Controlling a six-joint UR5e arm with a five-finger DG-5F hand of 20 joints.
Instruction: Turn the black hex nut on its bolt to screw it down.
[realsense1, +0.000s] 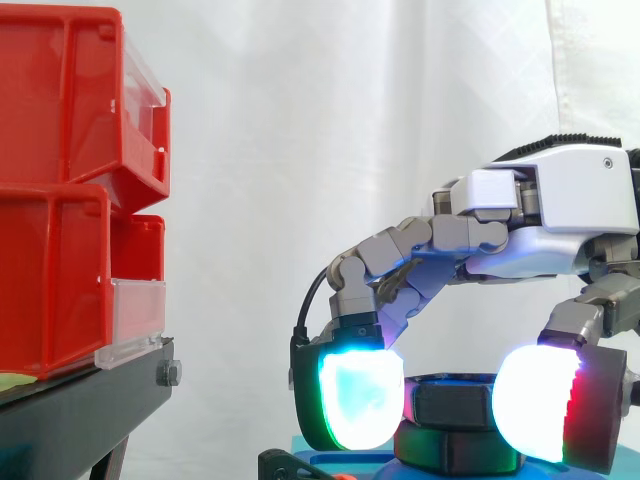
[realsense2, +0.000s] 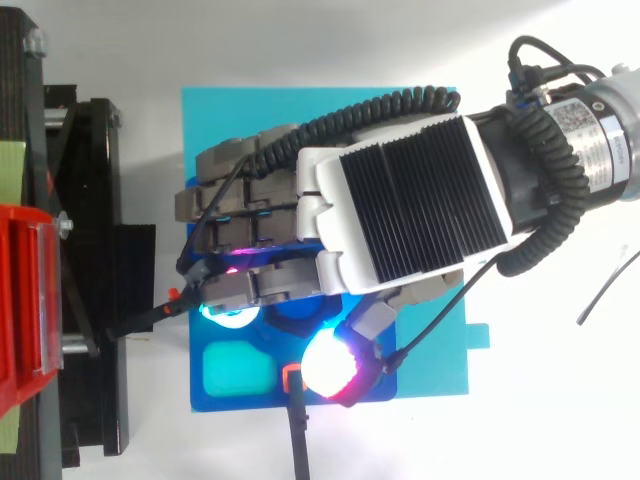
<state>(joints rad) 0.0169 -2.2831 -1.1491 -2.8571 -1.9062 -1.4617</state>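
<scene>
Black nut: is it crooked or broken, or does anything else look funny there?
Nothing stands out. The black hex nut sits level, not tilted, above the blue board. The hand curls over it with glowing fingertips on either side. No cracks or spills show.

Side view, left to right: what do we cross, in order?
red bins → fingers → black hex nut → thumb pad; the fingers and thumb pad flank the nut.
</scene>
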